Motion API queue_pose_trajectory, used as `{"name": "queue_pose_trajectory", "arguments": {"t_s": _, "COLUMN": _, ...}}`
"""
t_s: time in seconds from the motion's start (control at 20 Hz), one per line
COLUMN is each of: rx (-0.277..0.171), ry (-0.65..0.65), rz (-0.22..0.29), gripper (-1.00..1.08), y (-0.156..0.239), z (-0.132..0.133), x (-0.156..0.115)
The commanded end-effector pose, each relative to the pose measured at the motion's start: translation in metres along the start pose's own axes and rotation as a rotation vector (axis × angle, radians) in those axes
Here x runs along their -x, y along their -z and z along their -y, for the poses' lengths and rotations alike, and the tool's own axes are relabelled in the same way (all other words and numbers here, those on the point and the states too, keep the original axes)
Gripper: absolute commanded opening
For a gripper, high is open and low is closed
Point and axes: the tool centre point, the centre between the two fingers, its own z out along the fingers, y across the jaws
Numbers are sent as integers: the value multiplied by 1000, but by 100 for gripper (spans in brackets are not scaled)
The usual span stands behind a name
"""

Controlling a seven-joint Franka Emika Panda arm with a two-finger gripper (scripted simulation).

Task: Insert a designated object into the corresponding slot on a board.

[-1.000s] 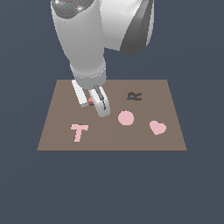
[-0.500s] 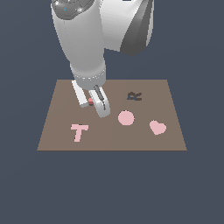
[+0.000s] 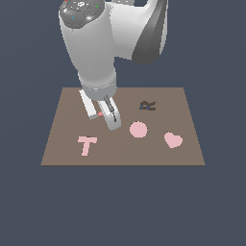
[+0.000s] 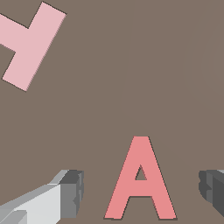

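The salmon-red A (image 4: pixel 141 181) lies flat on the brown board (image 3: pixel 182 101). In the exterior view only a small bit of it (image 3: pixel 100 114) shows under the arm. My gripper (image 4: pixel 141 188) is open. Its fingers (image 4: pixel 72 190) stand on either side of the A with clear gaps, not touching it. In the exterior view the gripper (image 3: pixel 102 116) is low over the board's middle left. No dark A-shaped recess shows in either view. I cannot tell whether the A sits in it.
A pale pink T (image 3: pixel 87 144) (image 4: pixel 30 43), a pink circle (image 3: pixel 138 129) and a pink heart (image 3: pixel 173 140) lie on the board. A dark R-shaped recess (image 3: pixel 147 105) is at the back. The arm hides part of the board's left side.
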Motion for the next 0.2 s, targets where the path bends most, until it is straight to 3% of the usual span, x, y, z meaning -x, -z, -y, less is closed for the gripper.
{"name": "queue_pose_trajectory", "arguments": {"t_s": 0.0, "rx": 0, "ry": 0, "rz": 0, "gripper": 100, "y": 0, "z": 0, "x": 0}}
{"name": "queue_pose_trajectory", "arguments": {"t_s": 0.15, "rx": 0, "ry": 0, "rz": 0, "gripper": 100, "y": 0, "z": 0, "x": 0}}
